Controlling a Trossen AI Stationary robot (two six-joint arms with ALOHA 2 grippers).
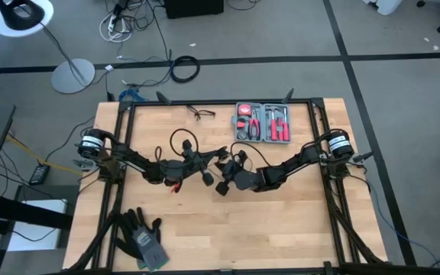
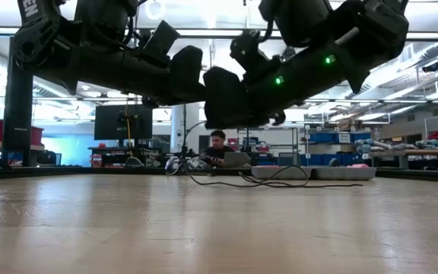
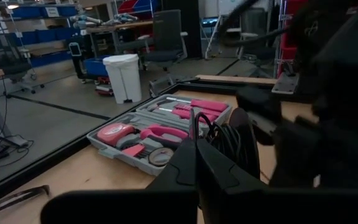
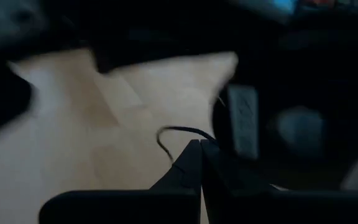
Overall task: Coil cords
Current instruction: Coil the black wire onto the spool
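Here both arms meet low over the middle of the wooden bench (image 1: 281,229), tips nearly touching each other. Left pincer (image 1: 207,177) comes in from the left side, fingers pressed together; its wrist view shows the two dark fingers (image 3: 194,165) closed flat against each other, and a thin black strand rises right at the tips, but a grip on it cannot be confirmed. Right pincer (image 1: 221,186) comes in from the right, fingers together too; its wrist view shows the tips (image 4: 199,163) closed, with a thin cord end curling on the wood just ahead of them, not clearly pinched.

The cord (image 1: 180,139) lies on the bench around the middle, at and under the tips of the two pincers where the arms hide it. In the low view more of it trails flat along the wood far back, under the arms, which hang clear above the surface.

Other stuff: grey tool case (image 1: 262,122) with pink-handled tools, open, at the far edge; small black glasses-like wire item (image 1: 202,114) left of it; dark gloves (image 1: 142,235) at the near left corner. A person sits at a laptop in the room beyond.
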